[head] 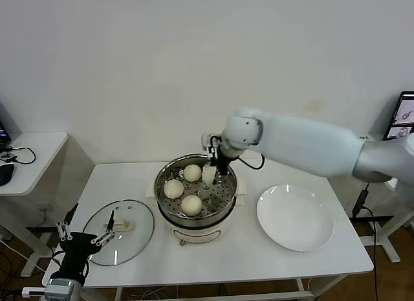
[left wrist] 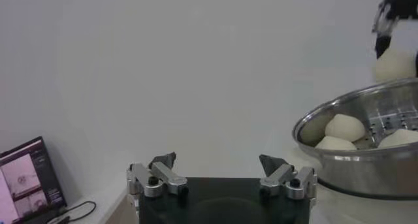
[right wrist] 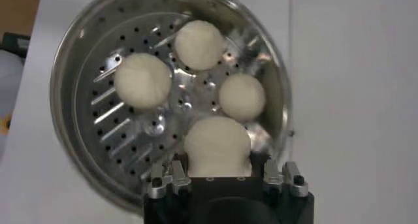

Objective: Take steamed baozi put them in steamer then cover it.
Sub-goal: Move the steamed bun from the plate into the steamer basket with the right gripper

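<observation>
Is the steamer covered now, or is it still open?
Open. The steamer has no lid on it, so its buns show from above. The glass cover lies flat on the table, beside the steamer on the robot's left.

The steamer [head: 195, 196] sits mid-table [head: 259, 256], three baozi [head: 191, 204] in it, the cover [head: 119, 231] to its left, a plate [head: 295, 217] to its right.

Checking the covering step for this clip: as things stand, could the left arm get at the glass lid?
Probably yes. The cover lies flat on the table with nothing on it, its handle exposed. The left tool hovers open right beside it, and the right tool, holding a baozi, is away over the steamer.
</observation>
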`<state>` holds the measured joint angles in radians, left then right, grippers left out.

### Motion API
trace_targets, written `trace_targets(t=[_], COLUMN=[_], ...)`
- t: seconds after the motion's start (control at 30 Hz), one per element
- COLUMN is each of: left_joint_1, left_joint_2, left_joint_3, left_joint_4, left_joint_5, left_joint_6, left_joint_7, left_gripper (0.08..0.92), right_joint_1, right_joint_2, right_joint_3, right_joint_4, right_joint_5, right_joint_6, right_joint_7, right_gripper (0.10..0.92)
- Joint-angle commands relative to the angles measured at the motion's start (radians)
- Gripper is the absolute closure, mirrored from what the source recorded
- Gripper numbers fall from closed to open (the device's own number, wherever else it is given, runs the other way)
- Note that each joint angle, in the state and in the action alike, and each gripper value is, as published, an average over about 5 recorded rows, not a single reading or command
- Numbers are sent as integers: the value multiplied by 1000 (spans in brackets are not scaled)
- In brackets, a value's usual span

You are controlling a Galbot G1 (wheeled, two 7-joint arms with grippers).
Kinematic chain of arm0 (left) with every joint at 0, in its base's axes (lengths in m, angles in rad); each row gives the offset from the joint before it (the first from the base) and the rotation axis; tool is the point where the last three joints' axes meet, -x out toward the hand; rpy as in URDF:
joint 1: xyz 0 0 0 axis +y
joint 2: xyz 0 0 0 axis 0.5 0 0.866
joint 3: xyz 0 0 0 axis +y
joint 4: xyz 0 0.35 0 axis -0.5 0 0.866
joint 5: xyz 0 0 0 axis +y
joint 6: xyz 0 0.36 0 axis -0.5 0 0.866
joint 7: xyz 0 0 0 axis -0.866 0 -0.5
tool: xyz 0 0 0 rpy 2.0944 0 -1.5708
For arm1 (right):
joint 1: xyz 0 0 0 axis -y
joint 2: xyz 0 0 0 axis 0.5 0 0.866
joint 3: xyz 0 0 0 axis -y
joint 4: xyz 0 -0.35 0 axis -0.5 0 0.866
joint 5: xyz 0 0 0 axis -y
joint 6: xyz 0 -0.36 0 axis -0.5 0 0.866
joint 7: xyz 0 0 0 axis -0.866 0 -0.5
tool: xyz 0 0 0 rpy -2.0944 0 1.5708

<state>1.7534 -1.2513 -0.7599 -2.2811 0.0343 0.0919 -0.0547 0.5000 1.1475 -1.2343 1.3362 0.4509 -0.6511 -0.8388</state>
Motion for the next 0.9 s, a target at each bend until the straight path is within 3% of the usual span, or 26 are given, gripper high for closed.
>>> trace_targets(t=[0.03, 0.63, 0.9], left_joint_1=[-1, -1, -3], left_joint_2=[1, 0, -2], left_joint_3=[2, 2, 3], left_joint_4=[4, 7, 4], left_joint_5=[0, -1, -1], left_joint_6=[1, 0, 0], left_joint_7=[0, 0, 0], left_gripper=[177, 177, 177], right_joint_1=[-80, -120, -91], right_joint_2=[63, 49, 0], right_joint_3=[-17, 33, 65], right_joint_4=[-43, -65, -24], right_joint_5=[-25, -56, -51], right_joint_6=[-43, -56, -60], right_joint_7=[32, 43, 40], right_gripper=[431, 425, 240])
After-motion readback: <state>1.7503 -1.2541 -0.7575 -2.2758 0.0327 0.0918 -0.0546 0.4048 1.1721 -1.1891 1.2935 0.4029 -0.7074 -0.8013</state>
